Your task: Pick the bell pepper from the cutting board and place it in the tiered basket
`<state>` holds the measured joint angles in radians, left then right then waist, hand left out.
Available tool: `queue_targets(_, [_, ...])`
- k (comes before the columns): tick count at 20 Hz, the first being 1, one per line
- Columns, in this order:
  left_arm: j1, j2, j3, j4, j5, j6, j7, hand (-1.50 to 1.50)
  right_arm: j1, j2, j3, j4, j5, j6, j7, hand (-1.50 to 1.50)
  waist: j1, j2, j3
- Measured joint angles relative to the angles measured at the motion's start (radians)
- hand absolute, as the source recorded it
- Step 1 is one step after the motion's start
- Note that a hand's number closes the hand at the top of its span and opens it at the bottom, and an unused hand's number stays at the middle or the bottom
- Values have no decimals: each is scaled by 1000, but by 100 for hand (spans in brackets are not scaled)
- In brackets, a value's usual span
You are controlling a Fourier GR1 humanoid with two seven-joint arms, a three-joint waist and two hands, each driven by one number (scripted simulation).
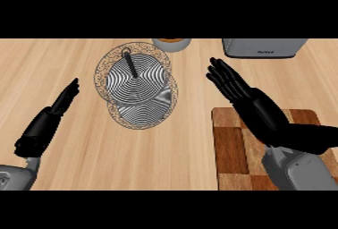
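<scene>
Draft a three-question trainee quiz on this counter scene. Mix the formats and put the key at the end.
1. True or false: the right hand hangs over the cutting board.
2. What stands left of the board? A) tiered basket B) sink C) stove
3. Fill in: the left hand has its fingers ____ (straight or curled).

Key: 1 true; 2 A; 3 straight.

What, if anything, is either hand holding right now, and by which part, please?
Nothing is held: the right hand is open, fingers straight, over the cutting board, and the left hand rests open at the view's left.
</scene>
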<state>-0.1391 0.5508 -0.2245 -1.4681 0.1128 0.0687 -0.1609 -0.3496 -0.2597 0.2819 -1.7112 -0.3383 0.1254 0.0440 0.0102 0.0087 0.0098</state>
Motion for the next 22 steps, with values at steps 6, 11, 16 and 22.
queue_targets(6, [22,-61,60,2,91,28,121,0,106,-90,12,-63,-53,254,-179,150,-12,-8,-5])
queue_targets(11, [55,-111,79,8,165,36,182,0,196,-157,-109,61,133,104,-216,-150,-30,-8,-8])
queue_targets(16, [73,-112,103,-34,208,20,249,0,267,-185,-163,160,265,63,-433,-150,-15,-8,-8])
queue_targets(22, [83,-123,109,-52,211,32,278,0,268,-374,-223,108,455,33,-478,-150,-21,-14,-10])
